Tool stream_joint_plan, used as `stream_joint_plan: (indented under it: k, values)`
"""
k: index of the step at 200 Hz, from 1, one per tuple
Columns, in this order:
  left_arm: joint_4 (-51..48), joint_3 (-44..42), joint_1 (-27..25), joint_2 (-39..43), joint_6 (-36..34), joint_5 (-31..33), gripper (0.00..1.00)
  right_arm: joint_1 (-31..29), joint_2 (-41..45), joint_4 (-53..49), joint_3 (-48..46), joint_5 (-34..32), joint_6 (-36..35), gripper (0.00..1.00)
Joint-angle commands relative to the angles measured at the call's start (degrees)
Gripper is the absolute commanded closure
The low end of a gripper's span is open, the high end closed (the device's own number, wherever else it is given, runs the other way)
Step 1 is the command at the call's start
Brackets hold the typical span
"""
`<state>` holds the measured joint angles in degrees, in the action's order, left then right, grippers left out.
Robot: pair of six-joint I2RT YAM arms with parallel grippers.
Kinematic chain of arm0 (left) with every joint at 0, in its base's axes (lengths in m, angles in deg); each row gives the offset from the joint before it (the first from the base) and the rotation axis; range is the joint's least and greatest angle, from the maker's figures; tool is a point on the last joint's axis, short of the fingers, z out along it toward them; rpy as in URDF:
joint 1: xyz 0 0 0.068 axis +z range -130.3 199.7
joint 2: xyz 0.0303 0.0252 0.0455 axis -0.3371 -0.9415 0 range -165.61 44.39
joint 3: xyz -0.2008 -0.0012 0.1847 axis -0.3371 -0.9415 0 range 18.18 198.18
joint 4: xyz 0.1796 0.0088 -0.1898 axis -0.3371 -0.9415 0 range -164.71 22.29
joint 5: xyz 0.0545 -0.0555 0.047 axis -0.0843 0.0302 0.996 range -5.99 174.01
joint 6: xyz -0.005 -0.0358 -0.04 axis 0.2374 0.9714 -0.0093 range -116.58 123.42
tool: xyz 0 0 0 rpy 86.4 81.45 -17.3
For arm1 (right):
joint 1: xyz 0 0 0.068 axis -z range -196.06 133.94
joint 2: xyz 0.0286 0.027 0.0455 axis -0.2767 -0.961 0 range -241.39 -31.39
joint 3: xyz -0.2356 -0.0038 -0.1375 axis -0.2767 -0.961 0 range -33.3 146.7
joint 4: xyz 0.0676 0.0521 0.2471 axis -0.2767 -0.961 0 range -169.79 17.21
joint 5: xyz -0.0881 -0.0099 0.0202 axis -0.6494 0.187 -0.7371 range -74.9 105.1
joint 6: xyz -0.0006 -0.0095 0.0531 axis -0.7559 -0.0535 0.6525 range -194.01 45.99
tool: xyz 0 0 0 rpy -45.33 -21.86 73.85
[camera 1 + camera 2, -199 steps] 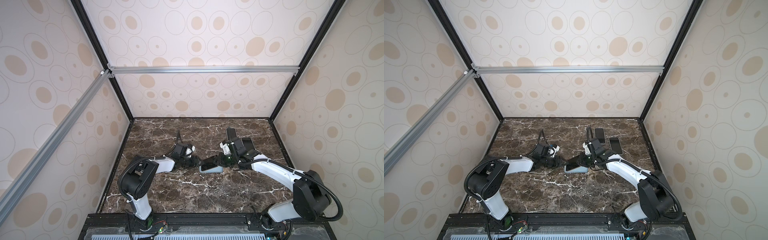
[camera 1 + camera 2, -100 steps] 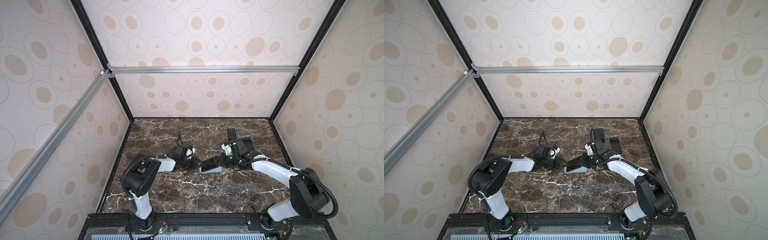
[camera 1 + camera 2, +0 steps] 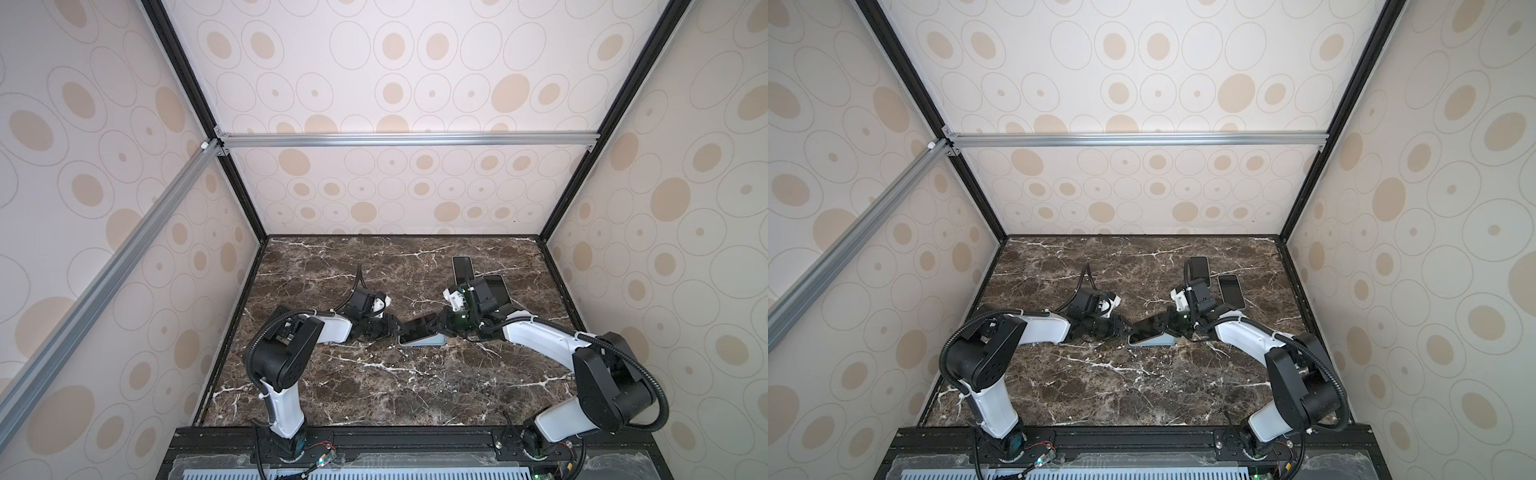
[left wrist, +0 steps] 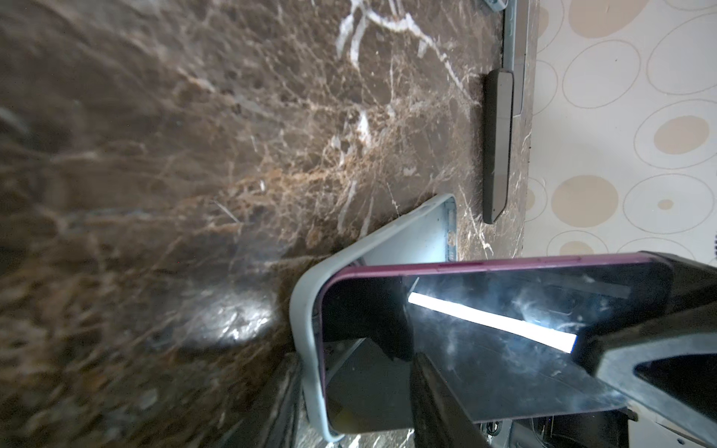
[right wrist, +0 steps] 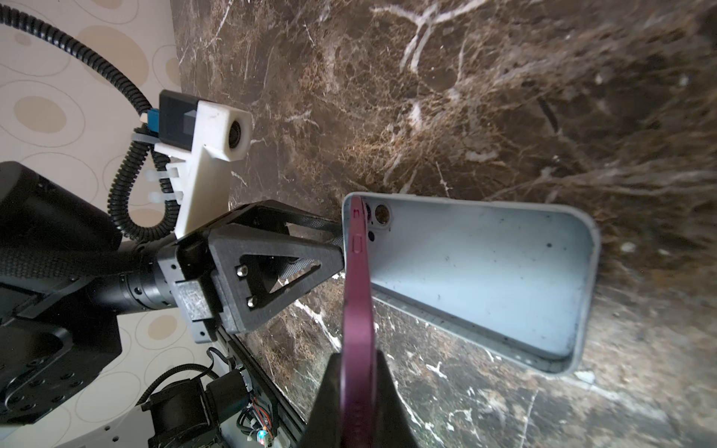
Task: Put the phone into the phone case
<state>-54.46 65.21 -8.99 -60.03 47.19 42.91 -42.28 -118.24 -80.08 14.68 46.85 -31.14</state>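
Right tool point(image 5: 359, 372) clamped on the tilted phone point(image 5: 357, 294), its far end tucked in the case point(image 5: 485, 271) on the worktop point(image 5: 504, 97); closure of the left tool point(image 5: 329, 248) cannot be told; uneven pressing may skid the case.

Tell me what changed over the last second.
Little. The left gripper eased slightly toward the phone, jaws narrowing around the end tucked into the phone case; whether they grip is unclear. The right arm swung its elbow inward while the right gripper stayed shut on the phone's raised end. The case and the two spare phones at the back stayed put.
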Motion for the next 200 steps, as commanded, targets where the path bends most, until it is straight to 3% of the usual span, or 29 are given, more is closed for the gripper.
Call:
stream_joint_plan:
  k: [1,163,200]
  values:
    - [0.81,1.4,-0.66,-1.31,0.7,-1.69,0.55,0.3,-2.2,1.64,-1.41,1.49,0.63,1.0]
    - [-0.16,1.67,-1.19,-1.9,-0.04,-1.08,0.56,3.63,-9.56,9.76,-10.24,-0.21,1.16,1.0]
    - [-0.29,2.0,-1.24,-2.09,-0.13,-1.21,0.62,3.74,-12.2,9.31,-9.98,-0.28,0.02,1.0]
